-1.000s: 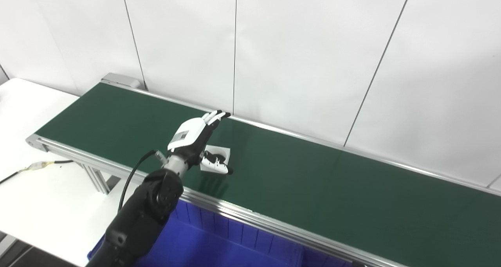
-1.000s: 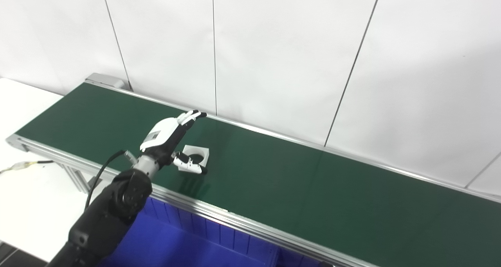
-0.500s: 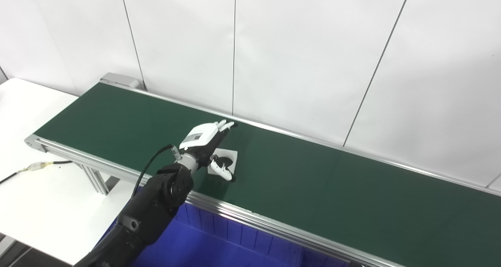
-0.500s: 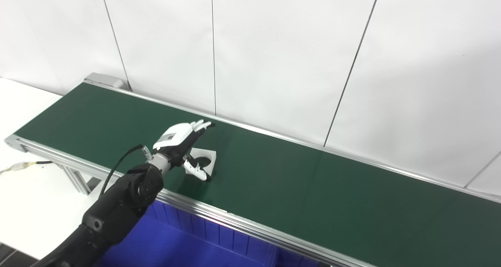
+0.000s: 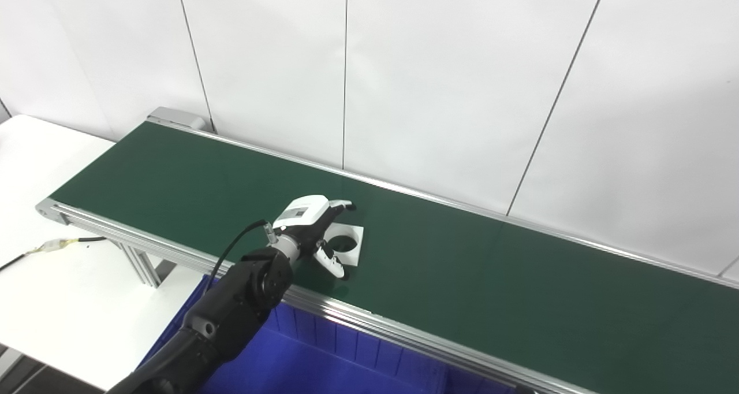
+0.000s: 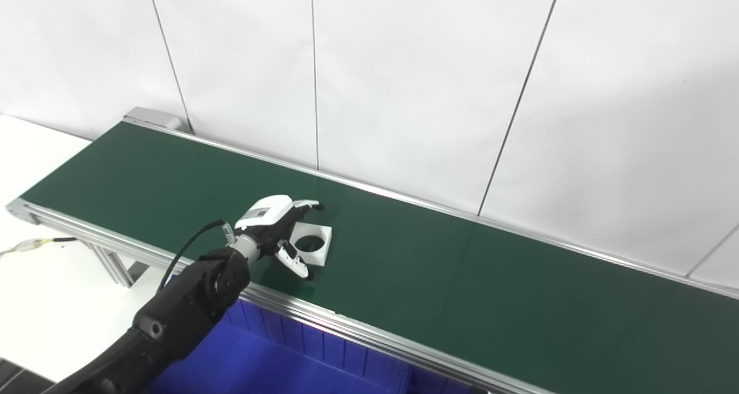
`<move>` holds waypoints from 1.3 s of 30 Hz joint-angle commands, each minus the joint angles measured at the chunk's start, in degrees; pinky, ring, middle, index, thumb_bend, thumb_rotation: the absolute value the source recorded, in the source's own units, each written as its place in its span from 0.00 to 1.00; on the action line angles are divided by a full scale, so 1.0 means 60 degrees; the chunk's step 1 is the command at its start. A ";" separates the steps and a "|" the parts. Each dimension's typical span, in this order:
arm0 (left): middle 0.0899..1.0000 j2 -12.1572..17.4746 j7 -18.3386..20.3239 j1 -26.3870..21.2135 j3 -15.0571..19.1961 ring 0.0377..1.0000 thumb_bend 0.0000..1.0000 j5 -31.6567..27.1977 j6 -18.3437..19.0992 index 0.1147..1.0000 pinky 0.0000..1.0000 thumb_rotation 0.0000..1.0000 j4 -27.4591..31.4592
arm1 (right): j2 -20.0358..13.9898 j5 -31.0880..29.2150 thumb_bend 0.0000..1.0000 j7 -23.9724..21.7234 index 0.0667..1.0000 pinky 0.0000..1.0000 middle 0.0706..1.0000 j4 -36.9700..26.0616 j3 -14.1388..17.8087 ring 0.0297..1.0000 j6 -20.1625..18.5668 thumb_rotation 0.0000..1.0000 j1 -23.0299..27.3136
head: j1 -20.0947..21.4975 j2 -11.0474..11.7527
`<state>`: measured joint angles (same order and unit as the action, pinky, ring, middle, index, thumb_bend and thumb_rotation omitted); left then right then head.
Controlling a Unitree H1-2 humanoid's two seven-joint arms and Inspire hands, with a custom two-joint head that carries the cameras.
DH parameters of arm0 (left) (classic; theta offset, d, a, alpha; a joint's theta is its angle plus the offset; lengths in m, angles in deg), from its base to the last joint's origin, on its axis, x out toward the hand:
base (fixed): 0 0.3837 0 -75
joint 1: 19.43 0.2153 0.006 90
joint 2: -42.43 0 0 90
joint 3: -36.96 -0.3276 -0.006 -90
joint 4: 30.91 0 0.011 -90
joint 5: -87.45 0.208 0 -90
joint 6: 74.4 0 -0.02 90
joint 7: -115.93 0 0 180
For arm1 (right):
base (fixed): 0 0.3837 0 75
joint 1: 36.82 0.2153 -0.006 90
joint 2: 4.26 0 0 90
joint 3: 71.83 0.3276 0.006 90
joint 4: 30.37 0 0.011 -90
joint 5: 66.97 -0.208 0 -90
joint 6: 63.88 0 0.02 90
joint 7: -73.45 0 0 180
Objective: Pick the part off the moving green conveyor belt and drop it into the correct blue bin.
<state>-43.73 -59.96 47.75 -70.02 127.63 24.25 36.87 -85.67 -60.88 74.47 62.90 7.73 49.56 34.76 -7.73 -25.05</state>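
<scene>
Pickup is only beginning: the left hand (image 5: pixel 309 220) sits low on the green conveyor belt (image 5: pixel 462 267) near its front edge, fingers (image 5: pixel 340 205) spread around the part (image 5: pixel 346 245), seemingly not yet clamped. The part is a flat white square with a round hole. Lift and drop into the blue bin (image 5: pixel 323 365) remain.

One robot hand (image 5: pixel 312 223), one part (image 5: pixel 345 242), one belt (image 5: pixel 462 272), one bin (image 5: pixel 323 365).

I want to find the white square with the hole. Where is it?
The white square part lies flat on the green conveyor belt, left of the middle in both views, near the front rail, between the open left hand's fingers and thumb.
</scene>
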 commanded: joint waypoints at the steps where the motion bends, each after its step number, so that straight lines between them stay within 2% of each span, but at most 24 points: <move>1: 0.87 0.0109 -0.0423 -0.0468 0.0031 0.77 0.61 0.0079 -0.0275 0.83 0.85 0.00 0.0003 | -0.0016 -0.0130 0.86 0.0034 0.76 0.59 0.73 -0.0286 -0.0022 0.69 0.0578 0.03 -0.0010 | -0.0009 -0.0001; 4: 0.84 0.0019 -0.0645 -0.0459 0.0113 0.75 0.56 -0.0091 -0.0339 0.80 0.75 0.00 -0.0164 | -0.0022 -0.0099 0.86 0.0070 0.77 0.59 0.73 -0.0299 -0.0021 0.69 0.0579 0.02 -0.0035 | -0.0027 -0.0012; 6: 0.74 -0.0081 -0.0850 -0.0428 0.0227 0.57 0.47 -0.0236 -0.0395 0.73 0.50 0.00 -0.0238 | -0.0019 -0.0174 0.86 0.0041 0.77 0.59 0.72 -0.0292 -0.0011 0.69 0.0579 0.02 -0.0037 | -0.0039 -0.0015; 9: 0.68 -0.0204 -0.1207 -0.0410 0.0383 0.50 0.43 -0.0498 -0.0650 0.69 0.40 0.00 -0.0438 | -0.0026 -0.0263 0.86 -0.0001 0.77 0.59 0.73 -0.0296 -0.0001 0.69 0.0580 0.02 -0.0049 | -0.0044 -0.0027; 14: 0.57 -0.0454 -0.1605 -0.0439 0.0644 0.46 0.41 -0.0890 -0.0821 0.58 0.38 0.00 -0.0703 | -0.0056 -0.0202 0.86 0.0050 0.77 0.59 0.73 -0.0318 -0.0003 0.69 0.0580 0.04 -0.0083 | -0.0032 -0.0045; 16: 0.50 -0.0547 -0.1872 -0.0445 0.0731 0.43 0.45 -0.0988 -0.0964 0.52 0.36 0.00 -0.0830 | -0.0056 -0.0222 0.85 0.0039 0.77 0.59 0.73 -0.0316 0.0002 0.69 0.0580 0.05 -0.0099 | -0.0032 -0.0045; 20: 0.47 -0.0694 -0.2370 -0.0394 0.0907 0.42 0.46 -0.1132 -0.1237 0.47 0.36 0.00 -0.0927 | -0.0046 -0.0173 0.85 0.0066 0.77 0.58 0.73 -0.0354 0.0008 0.69 0.0579 0.05 -0.0115 | -0.0058 -0.0064; 26: 0.47 -0.0792 -0.2685 -0.0197 0.1117 0.41 0.47 -0.1302 -0.1471 0.44 0.35 0.00 -0.0673 | -0.0058 -0.0044 0.85 0.0119 0.77 0.58 0.73 -0.0372 -0.0006 0.69 0.0575 0.06 -0.0104 | -0.0056 -0.0112; 30: 0.47 -0.0815 -0.2966 0.0080 0.1240 0.40 0.47 -0.1344 -0.1733 0.45 0.34 0.00 -0.0258 | -0.0066 -0.0161 0.86 0.0062 0.77 0.58 0.73 -0.0390 -0.0024 0.69 0.0576 0.07 -0.0114 | -0.0034 -0.0154; 34: 0.46 -0.0901 -0.3111 0.0581 0.1542 0.38 0.47 -0.1732 -0.2269 0.45 0.32 0.00 0.0528 | -0.0086 -0.0077 0.86 0.0094 0.77 0.58 0.72 -0.0436 -0.0025 0.68 0.0574 0.08 -0.0140 | -0.0034 -0.0251; 39: 0.46 -0.0979 -0.2946 0.1553 0.1754 0.39 0.47 -0.2125 -0.2654 0.46 0.33 0.00 0.2119 | -0.0059 -0.0137 0.86 0.0051 0.77 0.58 0.73 -0.0584 -0.0013 0.69 0.0579 0.05 -0.0233 | 0.0145 -0.0558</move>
<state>-49.81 -76.70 57.09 -59.95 115.09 10.88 46.37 -86.08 -61.24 74.71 61.10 7.65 49.57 33.48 -6.86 -28.38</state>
